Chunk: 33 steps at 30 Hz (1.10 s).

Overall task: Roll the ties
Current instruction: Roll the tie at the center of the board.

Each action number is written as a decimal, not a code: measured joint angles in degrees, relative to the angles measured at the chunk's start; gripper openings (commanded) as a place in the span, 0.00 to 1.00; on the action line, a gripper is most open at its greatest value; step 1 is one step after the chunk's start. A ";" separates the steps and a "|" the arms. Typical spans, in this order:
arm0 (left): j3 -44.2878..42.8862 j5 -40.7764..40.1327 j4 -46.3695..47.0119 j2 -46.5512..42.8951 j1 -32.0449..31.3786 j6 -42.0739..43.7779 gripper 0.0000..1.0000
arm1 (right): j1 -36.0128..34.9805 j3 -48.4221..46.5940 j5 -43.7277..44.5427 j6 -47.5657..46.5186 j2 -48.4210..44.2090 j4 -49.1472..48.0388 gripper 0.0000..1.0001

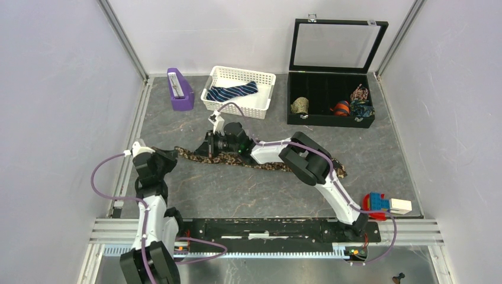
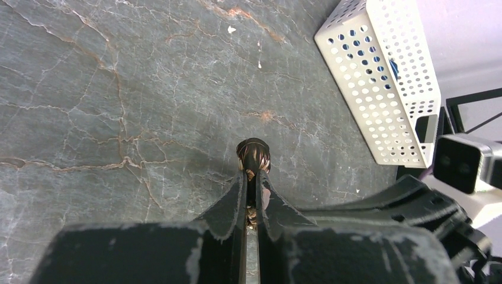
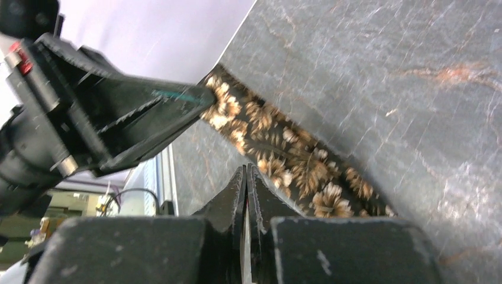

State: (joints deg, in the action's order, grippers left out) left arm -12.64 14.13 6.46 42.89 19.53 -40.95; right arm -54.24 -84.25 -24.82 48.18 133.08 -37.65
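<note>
The black tie with a tan-and-brown floral print lies stretched across the table from left to right. My left gripper (image 1: 175, 155) is shut on its left end; in the left wrist view the fabric (image 2: 253, 155) is pinched between the jaws (image 2: 253, 177) and bulges past the tips. My right gripper (image 1: 209, 145) is shut, with nothing showing between its jaws. Its tips (image 3: 245, 170) sit at the edge of the tie (image 3: 296, 165), just along from the left gripper (image 3: 118, 112). The navy striped tie (image 1: 234, 92) lies in the white basket (image 1: 263, 77).
The white basket (image 2: 385, 77) stands at the back centre. A purple holder (image 1: 179, 89) is to its left. An open black compartment box (image 1: 331, 109) at the back right holds rolled ties. A red, blue and white object (image 1: 385, 205) sits at the front right edge.
</note>
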 measured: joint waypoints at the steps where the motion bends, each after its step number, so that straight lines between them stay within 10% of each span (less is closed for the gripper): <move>1: 0.00 0.02 -0.55 -0.63 0.00 0.00 0.02 | -0.04 -1.18 0.31 0.22 1.03 0.00 0.04; 33: 0.57 1.29 -3.61 -2.64 0.00 0.11 0.02 | -3.48 -11.50 5.57 2.78 11.65 -0.09 0.07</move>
State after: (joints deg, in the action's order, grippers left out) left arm -12.08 15.42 2.85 40.25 19.53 -40.84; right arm -57.71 -95.74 -19.25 50.96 144.73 -37.74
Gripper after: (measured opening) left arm 0.101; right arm 0.060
